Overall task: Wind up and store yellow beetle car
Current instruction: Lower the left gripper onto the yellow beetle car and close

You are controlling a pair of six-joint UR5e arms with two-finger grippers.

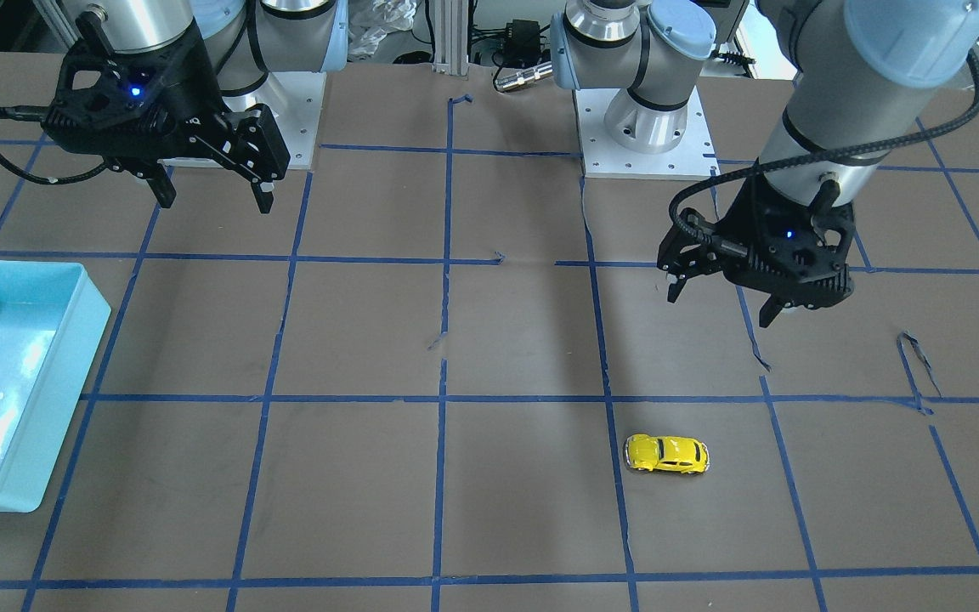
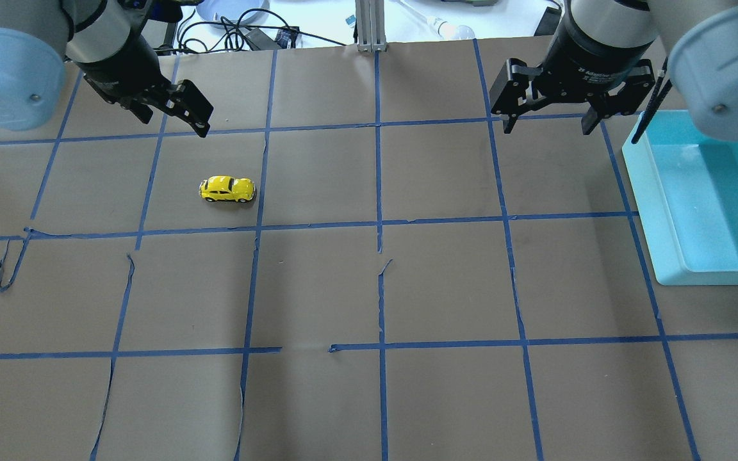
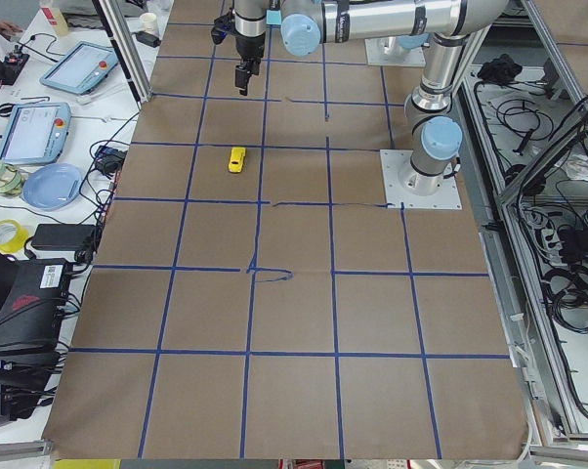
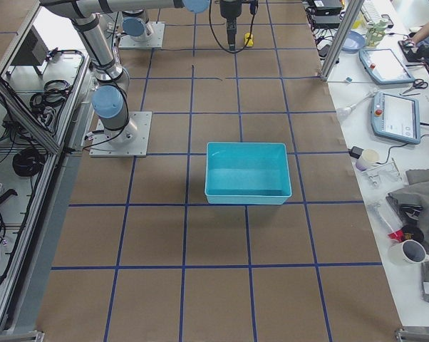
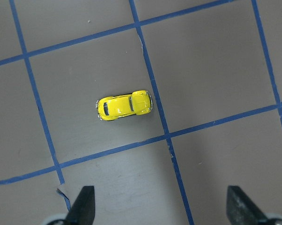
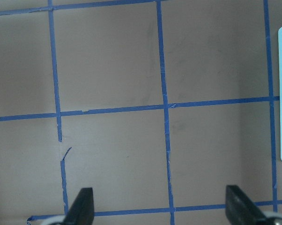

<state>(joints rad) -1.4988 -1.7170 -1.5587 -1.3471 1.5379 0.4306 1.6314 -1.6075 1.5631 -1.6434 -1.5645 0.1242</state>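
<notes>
Front on, spotting the yellow beetle car (image 1: 666, 454) upright on the desk (image 1: 370, 340), apart from the left hand (image 1: 719, 308) hanging agape, empty; overhead, finding the right hand (image 2: 548, 128) equally spread near the teal bin (image 2: 644, 211); through the left wrist, best to centre over it, turn, pinch its flanks.

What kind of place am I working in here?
Likely a robotics lab: two robot arms bolted to a table marked with a blue tape grid, benches alongside holding control tablets and cables.
</notes>
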